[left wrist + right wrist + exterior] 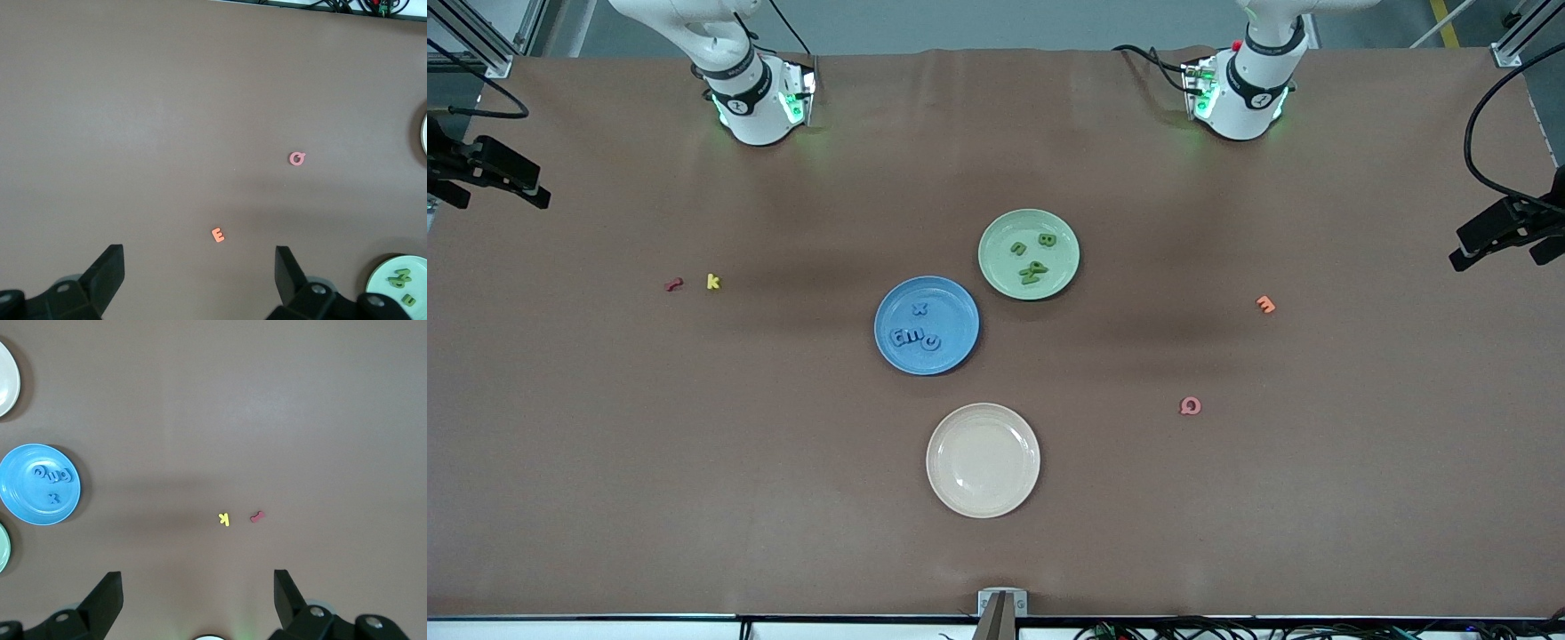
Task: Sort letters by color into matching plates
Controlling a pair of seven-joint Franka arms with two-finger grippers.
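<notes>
Front view is showing the blue plate (889, 307) with four blue letters (917, 336) lying in it, and the green plate (1000, 236) with four green letters (1034, 263) in it, so the sorting is looking finished to me. The cream plate (983, 460) is staying bare. The two arms are standing back near their bases at the top, waiting, and their hands are showing at the left and right edges.

The left gripper (199, 267) is hanging wide open over the brown table (783, 489) and is holding nothing; an orange letter (217, 234) is lying just ahead of its fingers and a pink letter (297, 158) more ahead. The green plate is sitting off to the side of this gripper, only at the corner of its view.

The right gripper (197, 590) is also standing wide open and empty. A yellow letter (224, 519) and a red letter (257, 516) are lying ahead of it (neither belongs to the task), and the blue plate is lying well to its side.

The letters are probably very light, soft and a little springy, so I would be pinching one gently across a thick stroke, from above. They may slide on the smooth plates.
</notes>
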